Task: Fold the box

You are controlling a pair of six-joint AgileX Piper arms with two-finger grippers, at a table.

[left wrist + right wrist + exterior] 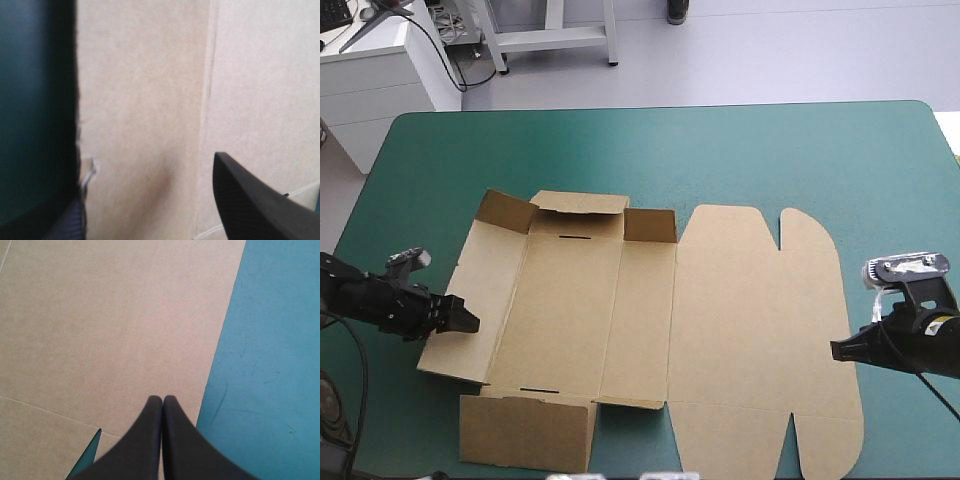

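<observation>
The box [620, 300] lies mid-desk [740, 150], mostly flat, with its wall toward the desk's left edge partly raised. The left fingers [260, 205], wide apart, straddle that wall's rim and should grip it firmly before tipping it inward. The right fingers [150, 440], pressed together, hang above the lid's right edge, where they could pin it.

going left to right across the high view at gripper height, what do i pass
left gripper → box: tray floor, then flat lid → right gripper
</observation>
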